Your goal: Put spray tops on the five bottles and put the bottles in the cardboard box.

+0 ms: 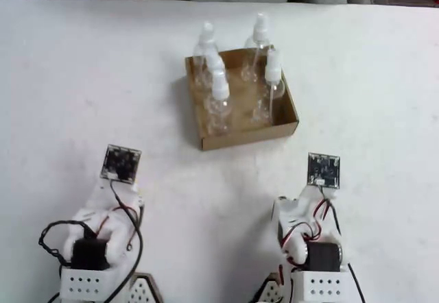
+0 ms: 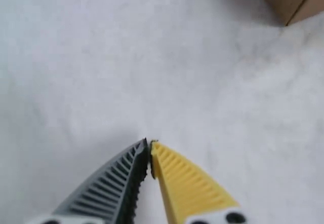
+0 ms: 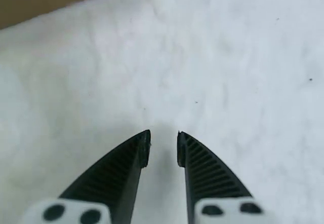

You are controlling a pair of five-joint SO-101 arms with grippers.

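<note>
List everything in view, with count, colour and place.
cardboard box: one, brown, mid-table, beyond both arms.
bottles: five, clear, upright inside the box.
spray tops: five, white, one on each bottle.
table: one, white, under everything.
left gripper: one, grey and yellow, shut, over bare table near a corner of the box.
right gripper: one, black, slightly open, over bare table.

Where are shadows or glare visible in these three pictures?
High view: even light on the table, soft shade along the cardboard box. Left wrist view: faint shadow beside the left gripper. Right wrist view: faint shadow by the right gripper.
</note>
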